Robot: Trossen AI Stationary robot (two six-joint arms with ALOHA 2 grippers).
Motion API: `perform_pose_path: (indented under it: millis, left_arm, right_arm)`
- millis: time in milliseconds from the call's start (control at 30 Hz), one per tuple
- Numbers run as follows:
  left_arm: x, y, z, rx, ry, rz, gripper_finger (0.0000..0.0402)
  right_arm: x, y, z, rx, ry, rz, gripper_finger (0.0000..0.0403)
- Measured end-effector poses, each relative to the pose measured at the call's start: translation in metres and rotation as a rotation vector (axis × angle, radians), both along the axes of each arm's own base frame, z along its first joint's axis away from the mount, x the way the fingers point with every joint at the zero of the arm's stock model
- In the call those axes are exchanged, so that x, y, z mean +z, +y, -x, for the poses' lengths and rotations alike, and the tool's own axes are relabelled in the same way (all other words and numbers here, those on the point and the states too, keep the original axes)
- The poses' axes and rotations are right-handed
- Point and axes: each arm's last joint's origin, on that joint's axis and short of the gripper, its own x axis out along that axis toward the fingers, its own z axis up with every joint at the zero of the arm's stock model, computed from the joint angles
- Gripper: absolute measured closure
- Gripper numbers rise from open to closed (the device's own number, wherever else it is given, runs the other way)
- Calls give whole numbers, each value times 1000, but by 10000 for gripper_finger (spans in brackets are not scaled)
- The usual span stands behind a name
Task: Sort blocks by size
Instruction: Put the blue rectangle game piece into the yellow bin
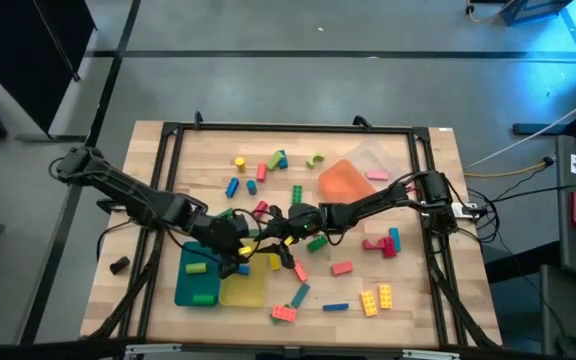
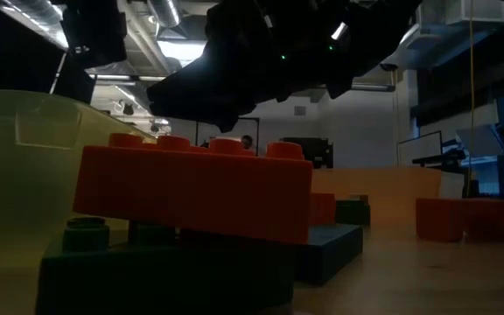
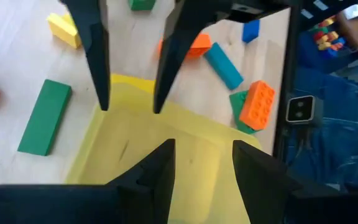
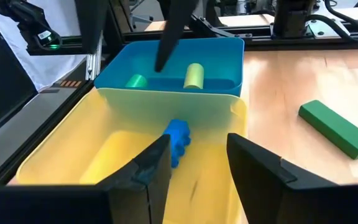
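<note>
Wooden surface (image 1: 408, 300) still carries most of the loose studded plastic blocks (image 1: 376, 298), roughly twenty scattered, so sorting looks early: the teal plastic tray (image 4: 216, 56) holds one green block and one pale yellow-green block, the yellow plastic tray (image 4: 73, 155) beside it holds one small blue block (image 4: 178, 138), and the orange tray (image 1: 344, 180) and clear tray (image 1: 376, 158) look empty. Both arms meet over the yellow tray; left tool (image 3: 201, 158) and right tool (image 4: 197, 162) each stand part open, gripping nothing.
</note>
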Motion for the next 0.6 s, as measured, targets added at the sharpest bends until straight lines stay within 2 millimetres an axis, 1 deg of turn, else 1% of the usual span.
perform_pose_path:
  millis: [100, 200, 333, 433, 600]
  left_arm:
    - [0, -1, 1, 3, -8, -25, 256]
    - [1, 4, 1, 49, -11, -45, 256]
    - [3, 18, 1, 149, -5, -83, 256]
    - [3, 32, -2, 240, -17, -122, 256]
    - [3, 52, -6, 302, -29, -200, 256]
  right_arm:
    - [6, -4, 1, -3, -6, 10, 244]
    - [28, -11, 7, 18, -21, 4, 244]
    - [56, -31, 22, -6, 20, 85, 244]
    - [77, -45, 40, -64, 88, 179, 244]
    - [116, -66, 81, -182, 185, 311, 244]
